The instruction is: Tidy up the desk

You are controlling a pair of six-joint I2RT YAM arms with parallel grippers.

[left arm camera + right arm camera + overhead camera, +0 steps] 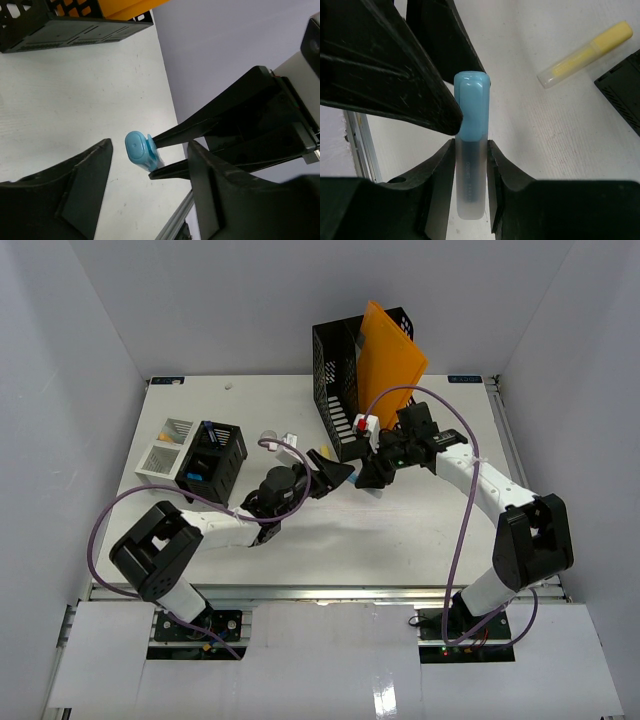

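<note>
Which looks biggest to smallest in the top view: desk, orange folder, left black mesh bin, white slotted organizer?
1. desk
2. orange folder, though it stands tall, nearer the camera, which may inflate it
3. black mesh bin and white slotted organizer: they look about alike, so unranked

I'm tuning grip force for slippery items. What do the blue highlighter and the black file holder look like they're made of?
Highlighter: probably plastic. It has a frosted, see-through barrel and a glossy, opaque blue cap that catches the light.
File holder: black and matte, its walls a grid of regular holes. It could be coated metal or moulded plastic; the pictures cannot settle which.
</note>
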